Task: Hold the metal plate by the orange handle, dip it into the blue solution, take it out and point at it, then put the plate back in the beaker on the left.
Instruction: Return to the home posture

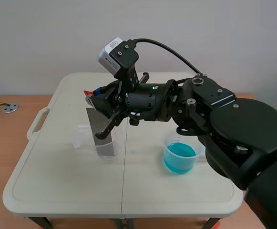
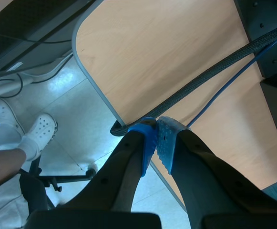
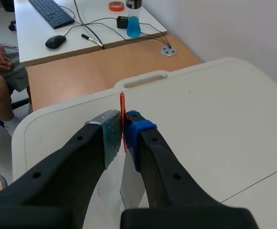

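The grey metal plate point(image 1: 99, 126) hangs upright by its thin orange handle point(image 3: 122, 110), its lower end inside the clear beaker point(image 1: 107, 151) on the left side of the table. My right gripper point(image 1: 94, 94) reaches across from the right and is shut on the handle; in the right wrist view the right gripper point(image 3: 123, 129) pinches the handle between its pads, with the plate point(image 3: 131, 185) hanging below. The beaker of blue solution point(image 1: 179, 158) stands right of centre. My left gripper point(image 2: 156, 139) is shut on nothing, off the table, over a wooden desk edge.
Part of the clear beaker point(image 1: 83, 137) shows just left of the plate. The white folding table point(image 1: 62, 191) has a carry slot point(image 1: 37, 123) at its left edge. A seated person point(image 3: 0, 71) is beyond the table; cables point(image 2: 210, 76) cross the wooden desk.
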`<action>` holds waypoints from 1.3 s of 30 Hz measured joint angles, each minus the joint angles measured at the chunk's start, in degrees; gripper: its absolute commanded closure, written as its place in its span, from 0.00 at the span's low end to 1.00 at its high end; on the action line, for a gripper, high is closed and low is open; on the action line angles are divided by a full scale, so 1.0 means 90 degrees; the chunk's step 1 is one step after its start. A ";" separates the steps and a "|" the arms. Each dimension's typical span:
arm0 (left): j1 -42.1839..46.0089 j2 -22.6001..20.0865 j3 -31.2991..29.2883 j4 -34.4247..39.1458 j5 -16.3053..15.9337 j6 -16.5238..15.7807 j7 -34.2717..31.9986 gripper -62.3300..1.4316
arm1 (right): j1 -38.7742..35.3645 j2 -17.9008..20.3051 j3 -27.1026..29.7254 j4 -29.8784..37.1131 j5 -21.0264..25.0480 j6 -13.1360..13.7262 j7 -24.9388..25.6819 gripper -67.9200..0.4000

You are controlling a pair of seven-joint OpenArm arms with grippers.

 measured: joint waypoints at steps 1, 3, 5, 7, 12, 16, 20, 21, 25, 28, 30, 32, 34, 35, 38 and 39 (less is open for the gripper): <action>0.0000 0.0000 0.0000 0.0000 0.0000 0.0000 0.0002 0.95 | -0.0002 0.0000 0.0000 -0.0002 0.0017 -0.0119 0.0002 0.98; 0.0000 0.0000 0.0000 0.0000 0.0000 0.0000 0.0002 0.95 | -0.0002 0.0002 0.0002 -0.0002 0.0015 -0.0209 0.0000 0.98; 0.0000 0.0000 0.0000 0.0000 0.0000 0.0000 0.0002 0.95 | -0.0002 0.0002 0.0007 -0.0002 0.0015 -0.0209 -0.0002 0.98; 0.0000 0.0000 0.0000 0.0000 0.0000 0.0000 0.0002 0.95 | -0.0002 0.0002 0.0007 -0.0002 0.0015 -0.0209 -0.0002 0.98; 0.0000 0.0000 0.0000 0.0000 0.0000 0.0000 0.0017 0.95 | -0.0002 0.0002 0.0007 -0.0002 0.0010 -0.0206 -0.0002 0.96; 0.0000 0.0000 0.0000 0.0000 0.0000 0.0000 0.0019 0.95 | -0.0002 0.0002 0.0007 -0.0002 0.0007 -0.0206 -0.0002 0.86; 0.0000 0.0000 0.0000 0.0000 0.0189 0.0000 0.0022 0.95 | -0.0002 0.0002 0.0007 -0.0002 0.0007 -0.0206 -0.0002 0.75; 0.0000 0.0000 0.0000 0.0000 0.0221 0.0000 0.0029 0.95 | -0.0002 0.0002 0.0007 -0.0002 0.0007 -0.0206 -0.0002 0.72; 0.0000 0.0000 0.0000 0.0000 0.0313 0.0000 0.0024 0.93 | -0.0002 0.0002 0.0007 -0.0002 0.0007 -0.0209 -0.0002 0.55; 0.0000 0.0000 0.0000 0.0000 0.0491 0.0000 0.0022 0.74 | -0.0002 0.0002 0.0007 -0.0002 0.0007 -0.0267 -0.0002 0.45; 0.0000 0.0000 0.0000 0.0000 0.0658 0.0000 0.0024 0.55 | -0.0002 0.0000 0.0007 -0.0002 0.0007 -0.0413 -0.0002 0.39; 0.0000 0.0000 0.0000 0.0000 0.0865 0.0000 0.0017 0.29 | -0.0002 0.0005 0.0007 -0.0002 0.0007 -0.0614 -0.0002 0.32; 0.0000 0.0000 0.0000 0.0000 0.0933 0.0000 0.0019 0.02 | -0.0002 0.0012 0.0007 -0.0002 0.0010 -0.0755 0.0000 0.27; 0.0000 0.0000 0.0000 0.0000 0.0930 0.0000 0.0017 0.00 | -0.0002 0.0022 0.0007 -0.0002 0.0010 -0.0767 0.0000 0.23; -0.0012 0.0000 0.0000 0.0000 0.0928 0.0051 0.0019 0.00 | -0.0002 0.0058 0.0007 -0.0002 0.0012 -0.1054 -0.0002 0.10; -0.0022 0.0000 0.0000 0.0000 0.0928 0.0051 0.0024 0.00 | 0.0000 0.0092 0.0007 -0.0002 0.0039 -0.1134 -0.0002 0.06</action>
